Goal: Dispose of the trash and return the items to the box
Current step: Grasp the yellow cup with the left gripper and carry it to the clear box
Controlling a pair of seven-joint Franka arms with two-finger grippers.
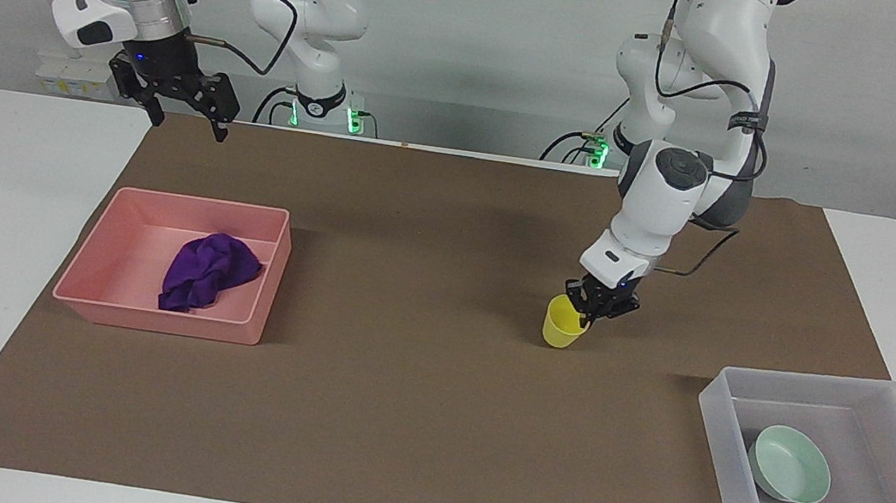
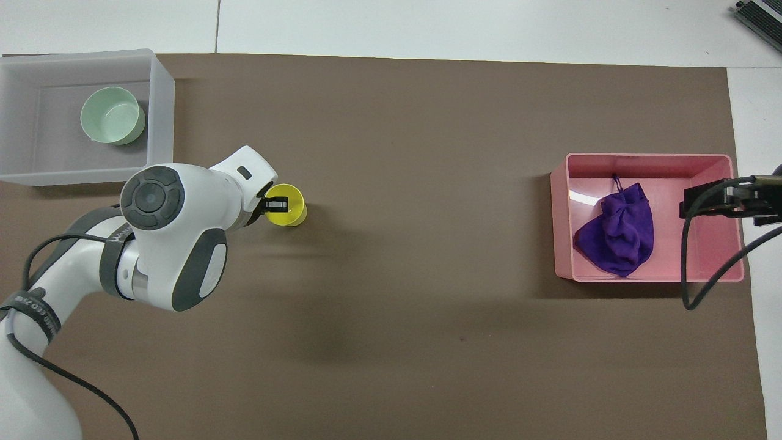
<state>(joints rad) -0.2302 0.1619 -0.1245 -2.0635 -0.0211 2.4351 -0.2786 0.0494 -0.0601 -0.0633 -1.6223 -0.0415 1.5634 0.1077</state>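
The left gripper (image 1: 589, 312) was seen low over the brown mat (image 1: 408, 419), its fingers pinched together on the rim of the yellow cup (image 1: 562, 324), on the side toward the left arm's end of the table. One finger (image 2: 278, 203) was noted inside the cup's mouth in the overhead view. The cup was tilted slightly, its base at or just off the mat; which could not be told.

The right gripper (image 1: 185, 109) was held raised above the mat's edge at the right arm's end of the table, its fingers spread wide and holding nothing. That arm was waiting.

The purple cloth (image 1: 205, 272) was found lying crumpled inside the pink bin (image 1: 145, 317), which sat on the mat toward the right arm's end. The mint-green bowl (image 1: 790, 464) was recorded resting on the floor of the translucent white box (image 1: 723, 431), toward the wall nearest the cup. The box stood at the left arm's end of the table, farther from the robots than the cup and well apart from it. The cup was placed between the two bins, much closer to the box.
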